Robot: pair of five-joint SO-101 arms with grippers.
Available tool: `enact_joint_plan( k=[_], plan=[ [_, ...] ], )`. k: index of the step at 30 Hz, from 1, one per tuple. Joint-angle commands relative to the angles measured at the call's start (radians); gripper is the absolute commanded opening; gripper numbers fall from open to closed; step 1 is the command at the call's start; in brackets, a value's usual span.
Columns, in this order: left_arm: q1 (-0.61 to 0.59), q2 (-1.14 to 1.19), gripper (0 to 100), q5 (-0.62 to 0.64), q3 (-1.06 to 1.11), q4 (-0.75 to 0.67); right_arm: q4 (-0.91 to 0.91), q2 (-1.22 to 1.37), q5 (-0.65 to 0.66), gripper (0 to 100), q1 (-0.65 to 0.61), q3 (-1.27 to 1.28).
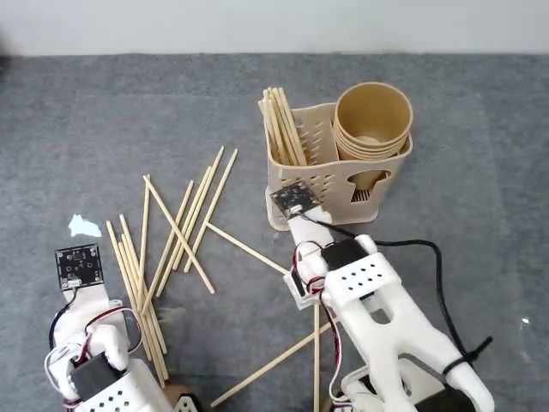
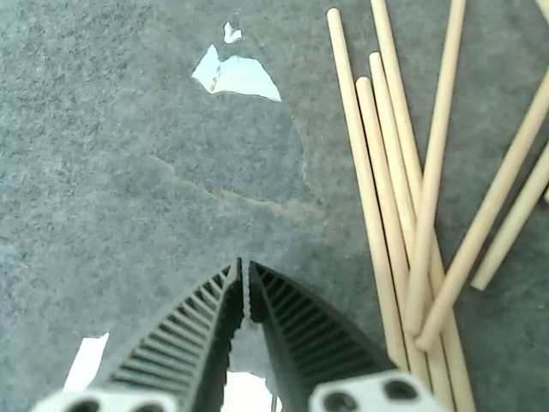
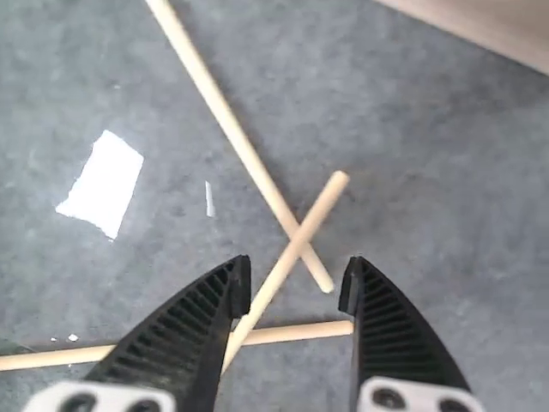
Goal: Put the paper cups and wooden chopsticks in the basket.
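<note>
A beige slotted basket (image 1: 319,182) stands at the back of the grey mat. It holds stacked paper cups (image 1: 373,116) and a bundle of wooden chopsticks (image 1: 281,127). Many loose chopsticks (image 1: 171,233) lie scattered to its left. My right gripper (image 3: 296,283) is open just above the mat in front of the basket. A loose chopstick (image 3: 302,233) lies between its fingers and crosses a longer one (image 3: 225,120). My left gripper (image 2: 244,273) is shut and empty near the front left, with several chopsticks (image 2: 386,215) lying beside it.
Small paper scraps (image 1: 84,226) (image 3: 101,183) (image 2: 237,75) lie on the mat. Another chopstick (image 3: 292,333) lies crosswise under the right gripper. The right arm (image 1: 364,279) and its black cable (image 1: 437,275) take up the front right.
</note>
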Motion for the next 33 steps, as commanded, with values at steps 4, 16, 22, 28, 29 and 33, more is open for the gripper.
enact_joint_plan(
  k=[4,16,22,28,29,33],
  plan=[
    [-0.008,-0.018,1,-0.006,-0.008,0.008,-0.061,0.064,-0.005,18.3,0.008,-0.038],
    [-0.008,-0.018,1,-0.006,-0.008,0.008,-0.131,0.225,-0.002,6.2,0.012,-0.046],
    [-0.008,-0.018,1,-0.006,-0.008,0.008,-0.122,0.133,0.005,0.9,0.013,-0.046],
    [-0.008,-0.018,1,-0.006,-0.008,0.008,-0.122,0.027,0.089,0.8,0.012,-0.046],
    [-0.008,-0.018,1,-0.006,-0.008,0.008,-0.12,0.013,0.097,0.8,0.01,-0.046],
    [-0.008,-0.018,1,-0.006,-0.008,0.008,-0.127,-0.027,0.14,0.8,0.008,-0.046]
  ],
)
